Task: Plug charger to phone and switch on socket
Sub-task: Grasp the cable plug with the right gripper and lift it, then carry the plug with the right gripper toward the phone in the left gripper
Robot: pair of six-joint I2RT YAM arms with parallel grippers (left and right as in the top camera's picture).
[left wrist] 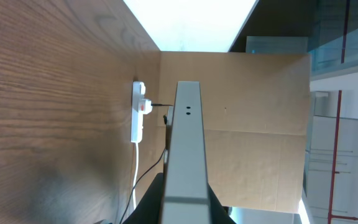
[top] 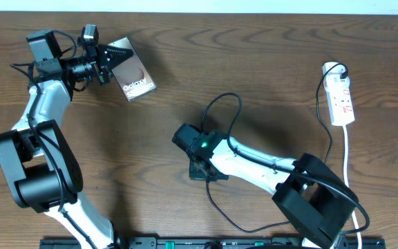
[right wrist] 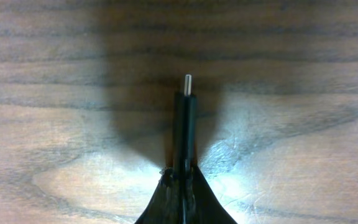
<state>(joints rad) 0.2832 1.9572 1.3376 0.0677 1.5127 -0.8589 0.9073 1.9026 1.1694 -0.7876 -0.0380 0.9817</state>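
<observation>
Nearest, about mid-surface (top: 268, 55): right claw (right wrist: 180, 184) pressed together on the charger (right wrist: 185, 118), pinching it just behind the plug; bare metal tip poking out ahead of the claw, free of anything, low over the wood; touching it or not, cannot tell. Counts, as a judgement, as the first grasp done.

Farther off, at the far left: left claw (top: 111, 58) pinching the phone (top: 135, 72) by one end; held tilted, glossy face with its white lettering turned up toward the overhead view; seen edge-on from the left wrist, gripped from both sides; port too small to make out. Second grasp likewise done, by the look of it.

Farthest right: socket (top: 342, 98) lying flat, near the far right edge, well apart from both claws; thin black cable running from its far end back toward the near edge; probably the charger's mains end already seated there, though only a guess from this height; switch position too small to read, so on or off cannot be told.

Left to do, judging from how things lie: plug and phone well apart, so bringing them together; lining the tip up with the port and seating it; then freeing a claw and pressing the switch. Early-to-middle of the job; both mating and switching not yet done.
</observation>
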